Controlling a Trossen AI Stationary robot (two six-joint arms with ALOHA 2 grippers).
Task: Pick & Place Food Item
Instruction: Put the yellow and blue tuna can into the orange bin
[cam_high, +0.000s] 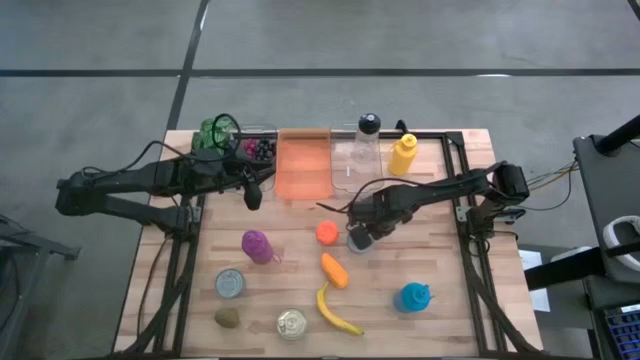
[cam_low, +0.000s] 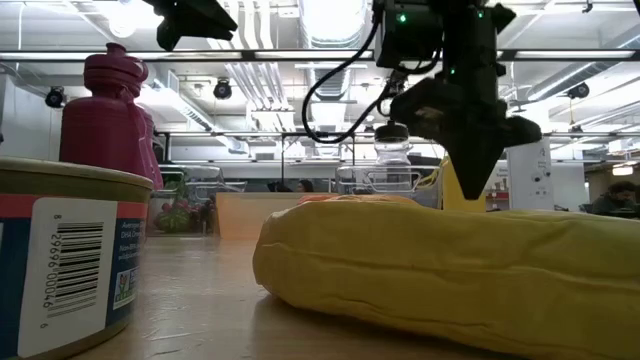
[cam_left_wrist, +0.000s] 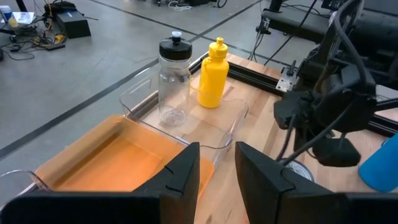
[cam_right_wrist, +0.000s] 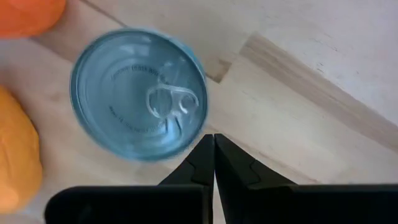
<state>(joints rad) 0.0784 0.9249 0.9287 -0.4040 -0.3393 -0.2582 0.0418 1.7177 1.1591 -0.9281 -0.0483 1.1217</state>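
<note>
Right tool (cam_right_wrist: 214, 146) hangs pinched shut and empty just above a blue-lidded can (cam_right_wrist: 138, 93) on the table (cam_high: 440, 250), beside the orange ball (cam_high: 327, 232), likely lining up a pick. Left tool (cam_left_wrist: 217, 165), narrowly parted, holds nothing over the orange bin (cam_high: 302, 165).

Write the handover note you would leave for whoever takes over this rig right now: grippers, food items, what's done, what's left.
Right gripper: shut, empty, over the table beside a pull-tab can.
Left gripper: part open, empty, over the orange bin.
Clear bin right of it holds no food.
Food on the table: tomato, carrot, banana.
Done: grapes visible in the left clear bin.
Left: pick an item, place it.
</note>
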